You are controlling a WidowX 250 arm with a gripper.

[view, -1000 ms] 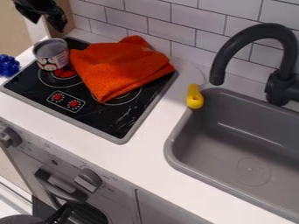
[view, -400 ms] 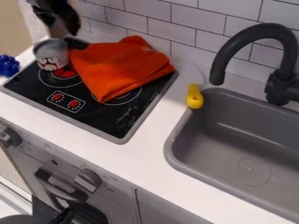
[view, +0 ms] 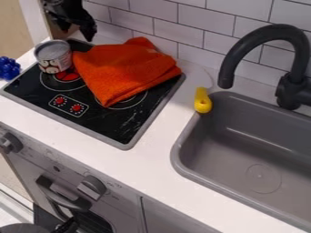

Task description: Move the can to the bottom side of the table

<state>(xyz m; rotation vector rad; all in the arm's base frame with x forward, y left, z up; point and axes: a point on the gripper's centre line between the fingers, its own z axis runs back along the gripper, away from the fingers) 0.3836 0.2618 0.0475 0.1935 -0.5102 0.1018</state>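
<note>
Your gripper hangs at the upper left, near the can and higher in the view, its two fingertips apart. Your can stands upright at the far left corner of the stovetop, just beside the orange cloth. Left of that, you have a blue object on the white bench.

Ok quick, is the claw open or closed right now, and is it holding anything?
The claw looks open, holding nothing; the can is on the stove.
</note>
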